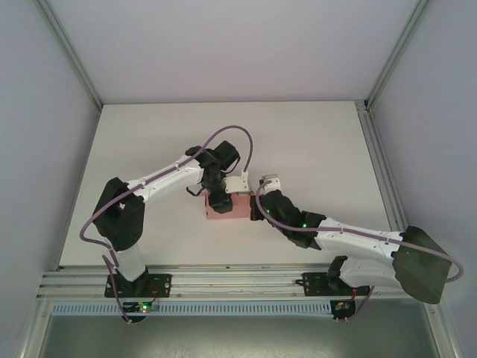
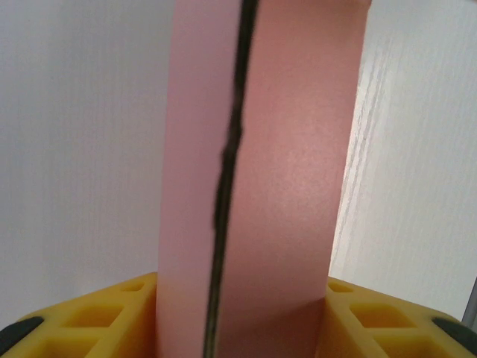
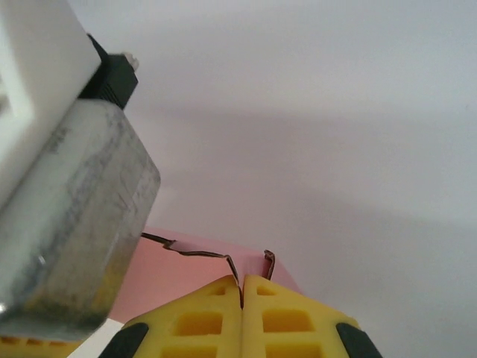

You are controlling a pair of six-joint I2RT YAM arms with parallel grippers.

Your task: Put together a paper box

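Note:
The paper box (image 1: pixel 229 204) is a small pink box held just above the middle of the table (image 1: pixel 298 149), between both arms. My left gripper (image 1: pixel 218 200) comes from the left and is shut on it. In the left wrist view the pink box (image 2: pixel 283 186) stands between the yellow fingers (image 2: pixel 112 317), a dark seam running down its face. My right gripper (image 1: pixel 257 209) meets the box's right side. Its yellow fingers (image 3: pixel 201 321) are pressed together, with a thin edge of the box's pink card (image 3: pixel 179 272) pinched in the seam between them.
The left arm's white and grey wrist housing (image 3: pixel 67 209) hangs close at the upper left of the right wrist view. White walls and aluminium rails (image 1: pixel 223 280) enclose the table. Both arm bases sit at the near edge.

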